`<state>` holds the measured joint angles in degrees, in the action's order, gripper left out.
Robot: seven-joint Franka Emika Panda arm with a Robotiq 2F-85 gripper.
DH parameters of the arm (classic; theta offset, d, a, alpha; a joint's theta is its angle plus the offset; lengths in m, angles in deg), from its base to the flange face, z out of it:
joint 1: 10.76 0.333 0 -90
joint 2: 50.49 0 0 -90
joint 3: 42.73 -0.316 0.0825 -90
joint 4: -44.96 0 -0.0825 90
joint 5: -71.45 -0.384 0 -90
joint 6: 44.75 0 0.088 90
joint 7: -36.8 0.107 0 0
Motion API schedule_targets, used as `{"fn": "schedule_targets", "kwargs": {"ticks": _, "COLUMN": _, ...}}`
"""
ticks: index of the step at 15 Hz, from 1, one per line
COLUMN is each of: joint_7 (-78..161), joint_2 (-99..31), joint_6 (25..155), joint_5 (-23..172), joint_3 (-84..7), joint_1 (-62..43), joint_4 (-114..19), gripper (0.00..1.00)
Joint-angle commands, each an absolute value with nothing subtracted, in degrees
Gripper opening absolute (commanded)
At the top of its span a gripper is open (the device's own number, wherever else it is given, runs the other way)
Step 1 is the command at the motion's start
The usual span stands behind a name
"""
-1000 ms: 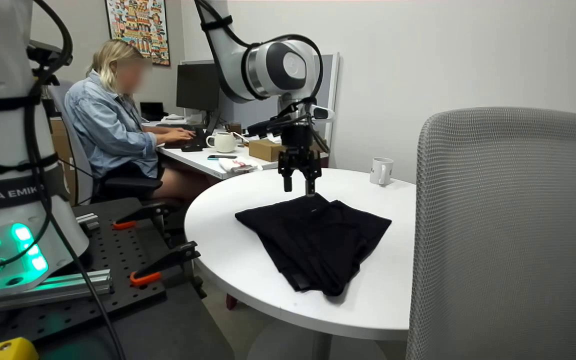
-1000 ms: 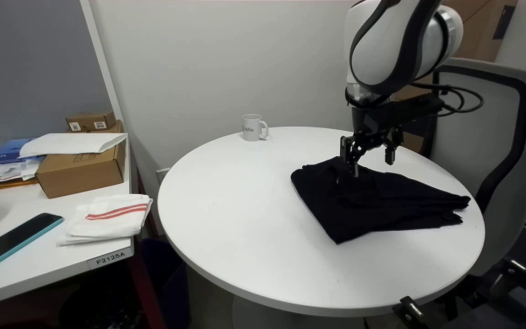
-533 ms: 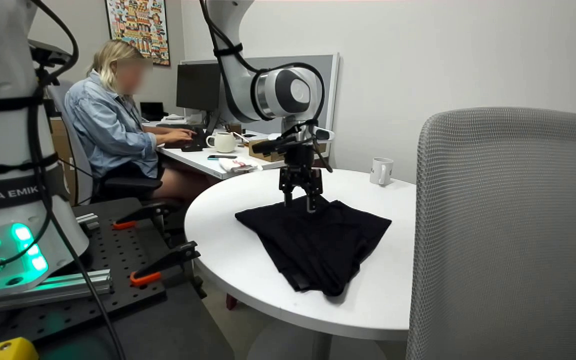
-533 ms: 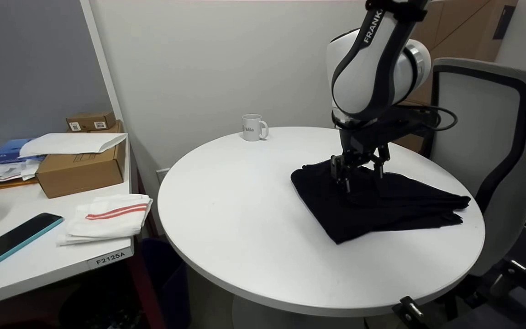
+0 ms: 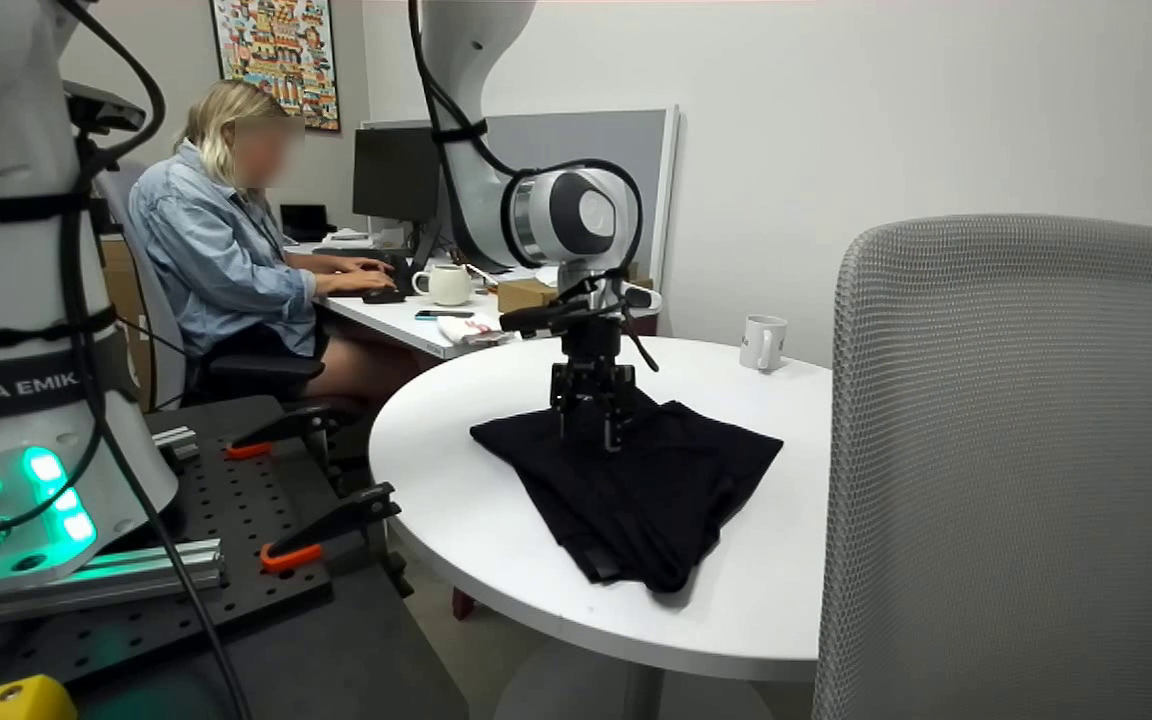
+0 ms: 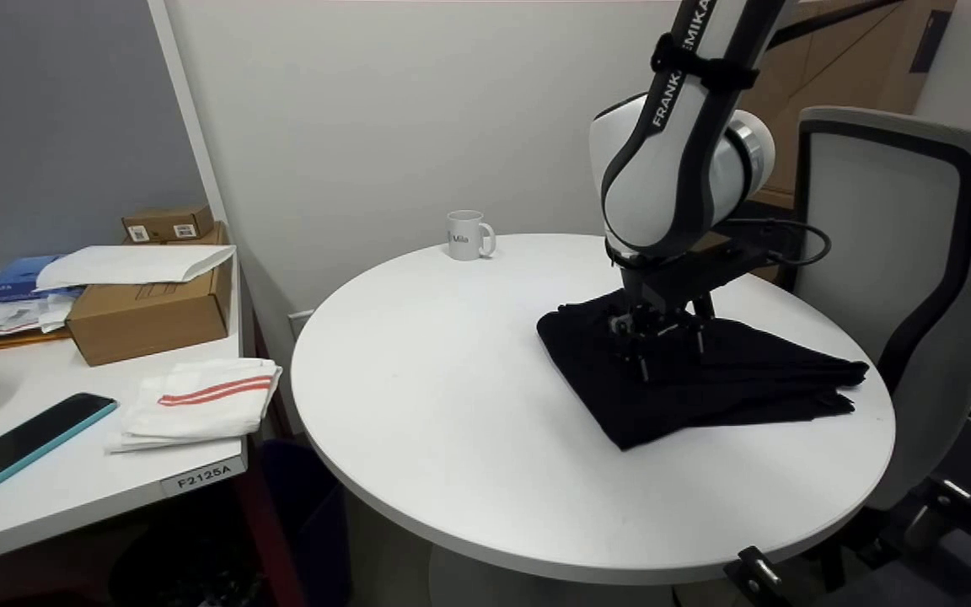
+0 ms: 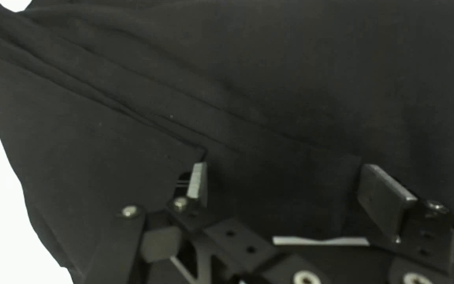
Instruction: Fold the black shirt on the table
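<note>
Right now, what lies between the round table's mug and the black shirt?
Bare white tabletop separates the mug from the black shirt in both exterior views.

In an exterior view, a chair beside the tabletop hides part of the rim; beyond the tabletop, a person has a blurred face. Above the tabletop, the gripper covers some of the black shirt; whether they touch cannot be told.

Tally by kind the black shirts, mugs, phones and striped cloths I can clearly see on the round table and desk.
Black shirt: 1 (on the round table)
Mugs: 2 (white mug, round table; cream mug, desk)
Phone: 1 (desk)
Striped cloth: 1 (desk)
Total: 5
</note>
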<state>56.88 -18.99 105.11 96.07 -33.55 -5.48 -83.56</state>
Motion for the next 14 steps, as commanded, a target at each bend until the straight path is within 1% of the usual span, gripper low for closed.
{"fn": "schedule_targets", "kwargs": {"ticks": 1, "joint_7": 55.82, "joint_2": -17.52, "joint_6": 105.8, "joint_5": 95.83, "joint_3": -32.17, "joint_1": -3.24, "joint_4": -82.6, "gripper": 0.69}}
{"fn": "schedule_targets", "kwargs": {"ticks": 2, "joint_7": 55.86, "joint_2": -17.66, "joint_6": 105.78, "joint_5": 95.85, "joint_3": -32.1, "joint_1": -2.92, "joint_4": -82.61, "gripper": 0.64}}
{"fn": "schedule_targets", "kwargs": {"ticks": 5, "joint_7": 55.86, "joint_2": -18.37, "joint_6": 105.78, "joint_5": 95.87, "joint_3": -31.88, "joint_1": -2.4, "joint_4": -82.67, "gripper": 0.39}}
{"fn": "schedule_targets", "kwargs": {"ticks": 10, "joint_7": 56.0, "joint_2": -19.93, "joint_6": 105.7, "joint_5": 96.12, "joint_3": -30.62, "joint_1": -2.35, "joint_4": -82.71, "gripper": 0.02}}
{"fn": "schedule_targets", "kwargs": {"ticks": 11, "joint_7": 56.0, "joint_2": -20.24, "joint_6": 105.63, "joint_5": 96.13, "joint_3": -30.33, "joint_1": -2.48, "joint_4": -82.68, "gripper": 0.0}}
{"fn": "schedule_targets", "kwargs": {"ticks": 14, "joint_7": 56.03, "joint_2": -21.71, "joint_6": 105.45, "joint_5": 96.43, "joint_3": -29.07, "joint_1": -2.89, "joint_4": -82.81, "gripper": 0.01}}
